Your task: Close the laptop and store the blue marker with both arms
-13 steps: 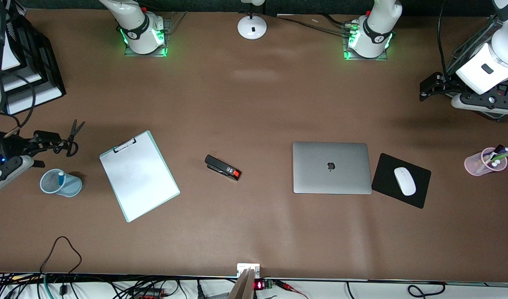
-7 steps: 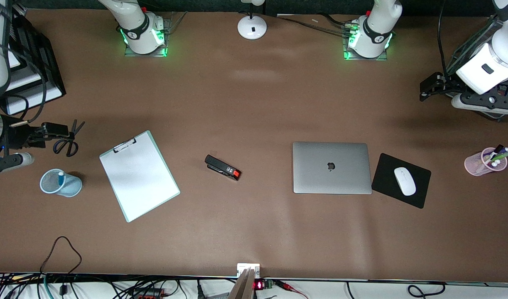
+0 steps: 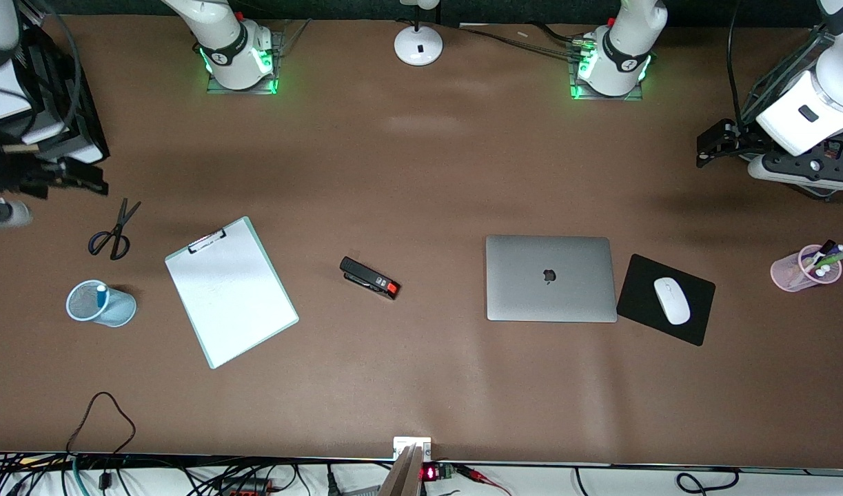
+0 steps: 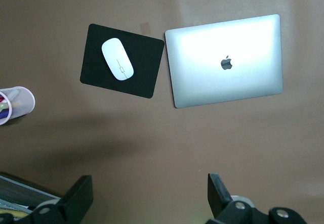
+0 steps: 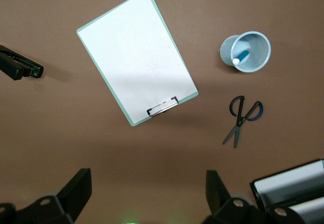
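Note:
The silver-grey laptop (image 3: 551, 277) lies shut on the table with its logo up, and it also shows in the left wrist view (image 4: 225, 62). The blue marker (image 3: 101, 296) stands in a light-blue mesh cup (image 3: 121, 311) at the right arm's end. The right wrist view shows the marker (image 5: 242, 57) and the cup (image 5: 262, 57) too. My right gripper (image 3: 83, 180) is open and empty (image 5: 148, 193), high over the table beside the black file tray. My left gripper (image 3: 705, 148) is open and empty (image 4: 149, 193), over bare table at the left arm's end.
A white clipboard (image 3: 231, 293), black stapler (image 3: 369, 277) and scissors (image 3: 114, 231) lie on the table. A white mouse (image 3: 671, 300) sits on a black pad (image 3: 642, 275) beside the laptop. A pink pen cup (image 3: 800, 272) and black file tray (image 3: 83, 117) stand at the ends.
My right gripper has risen and drawn away from the blue cup and scissors toward the black file tray. The left arm, laptop and marker have not moved.

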`<state>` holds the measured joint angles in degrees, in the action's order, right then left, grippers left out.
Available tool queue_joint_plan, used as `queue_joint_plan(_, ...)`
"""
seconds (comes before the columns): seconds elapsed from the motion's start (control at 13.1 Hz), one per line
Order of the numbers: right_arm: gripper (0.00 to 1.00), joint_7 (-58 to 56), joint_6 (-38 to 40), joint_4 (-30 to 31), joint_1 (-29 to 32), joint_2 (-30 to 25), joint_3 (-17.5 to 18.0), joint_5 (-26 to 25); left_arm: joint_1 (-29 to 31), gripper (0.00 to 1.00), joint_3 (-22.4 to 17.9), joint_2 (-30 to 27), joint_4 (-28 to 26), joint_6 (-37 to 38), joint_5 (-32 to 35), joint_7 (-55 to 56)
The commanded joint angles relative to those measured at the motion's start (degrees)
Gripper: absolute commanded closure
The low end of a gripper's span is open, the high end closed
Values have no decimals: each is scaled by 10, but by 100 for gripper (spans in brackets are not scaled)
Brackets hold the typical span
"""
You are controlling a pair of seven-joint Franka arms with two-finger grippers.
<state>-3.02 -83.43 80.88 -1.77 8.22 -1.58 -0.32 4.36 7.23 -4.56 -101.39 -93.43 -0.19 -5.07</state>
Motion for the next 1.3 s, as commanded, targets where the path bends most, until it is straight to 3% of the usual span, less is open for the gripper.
queue_joint_plan(0.0, 0, 14, 11, 38, -2, -60, 1, -8, 2, 0, 2, 10, 19, 12, 13, -13)
queue_joint_plan(0.46, 0, 59, -25, 143, -2, -146, 2, -8, 1, 0, 2, 11, 19, 9, 13, -13)
queue_joint_plan(0.84, 0, 59, -50, 139, 1, -141, 1, -8, 1, 0, 3, 13, 19, 10, 14, -13)
queue_joint_plan(1.22, 0, 59, -60, 92, 7, -94, -5, 14, 2, 0, 3, 12, 19, 11, 14, -13)
